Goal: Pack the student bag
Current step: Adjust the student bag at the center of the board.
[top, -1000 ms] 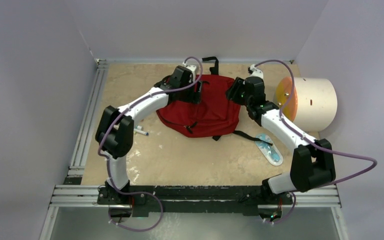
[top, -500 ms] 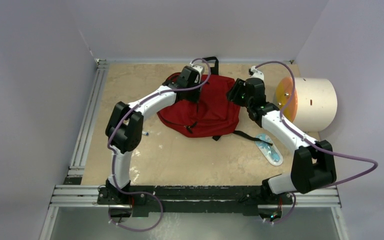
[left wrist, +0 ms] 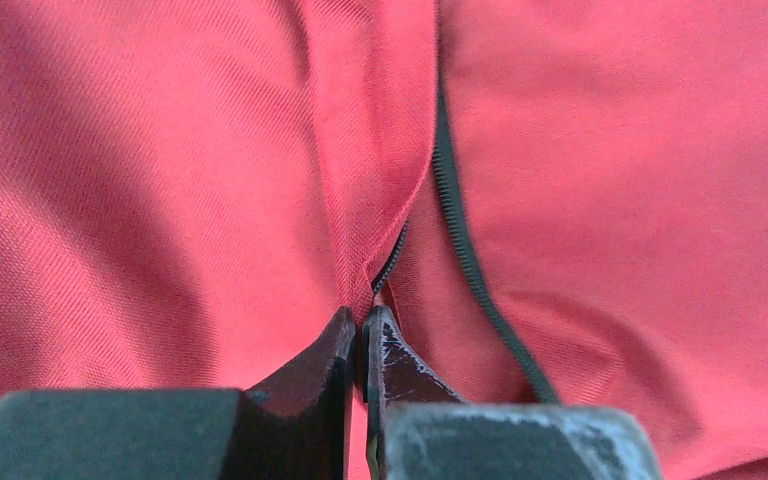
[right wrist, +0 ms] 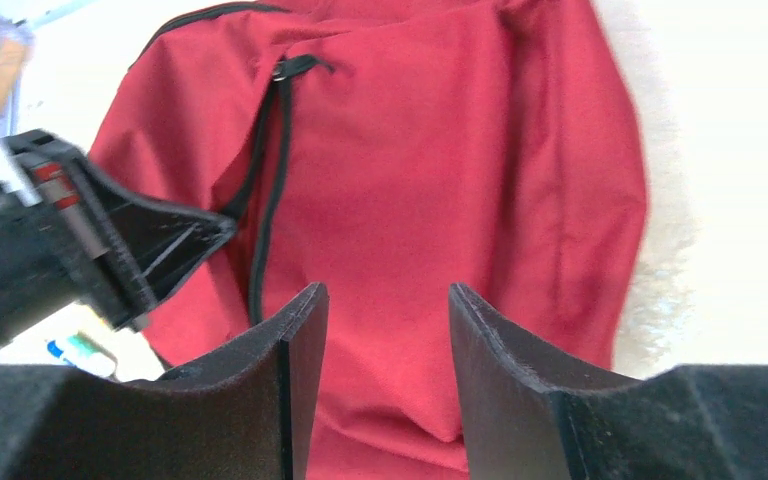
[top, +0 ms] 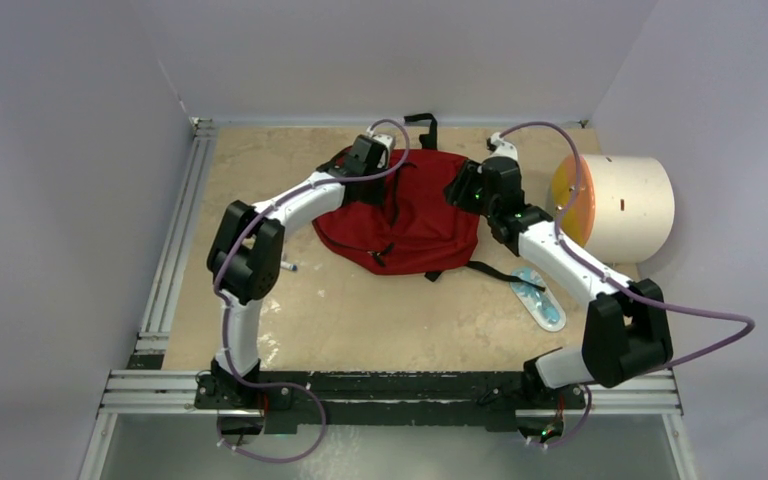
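Plain grey walls [top: 410, 50] enclose a beige tabletop [top: 360, 310] with aluminium rails [top: 175, 240].

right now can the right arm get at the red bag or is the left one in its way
Probably yes. The right gripper hangs open facing the bag, with bare red fabric straight ahead. The left gripper is pinched shut on the bag's zipper edge, off to one side, not between them.
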Controlling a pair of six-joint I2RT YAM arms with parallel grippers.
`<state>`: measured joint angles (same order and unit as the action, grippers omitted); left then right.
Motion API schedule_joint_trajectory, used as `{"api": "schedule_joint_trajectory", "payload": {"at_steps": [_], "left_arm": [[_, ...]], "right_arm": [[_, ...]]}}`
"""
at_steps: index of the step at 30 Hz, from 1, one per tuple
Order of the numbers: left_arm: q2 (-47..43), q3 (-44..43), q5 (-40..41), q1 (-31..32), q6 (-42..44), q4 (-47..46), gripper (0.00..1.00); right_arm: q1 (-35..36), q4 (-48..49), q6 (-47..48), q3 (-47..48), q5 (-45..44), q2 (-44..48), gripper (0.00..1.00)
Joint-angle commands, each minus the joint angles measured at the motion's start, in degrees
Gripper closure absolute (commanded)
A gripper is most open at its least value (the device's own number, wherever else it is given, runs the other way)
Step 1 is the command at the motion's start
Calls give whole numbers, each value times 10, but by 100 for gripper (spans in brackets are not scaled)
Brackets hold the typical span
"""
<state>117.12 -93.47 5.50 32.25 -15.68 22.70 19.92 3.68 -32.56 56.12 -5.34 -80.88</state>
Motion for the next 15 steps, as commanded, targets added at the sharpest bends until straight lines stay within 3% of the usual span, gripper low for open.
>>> {"api": "schedule_joint_trajectory", "payload": {"at_steps": [1, 15], "left_arm": [[-22, 52, -25, -25, -23, -30, 100], [-54, 204, -127, -33, -111, -107, 100]], "right_arm": [[46, 11, -14, 42, -1, -8, 48], [161, -12, 1, 134, -91, -131, 35]]}}
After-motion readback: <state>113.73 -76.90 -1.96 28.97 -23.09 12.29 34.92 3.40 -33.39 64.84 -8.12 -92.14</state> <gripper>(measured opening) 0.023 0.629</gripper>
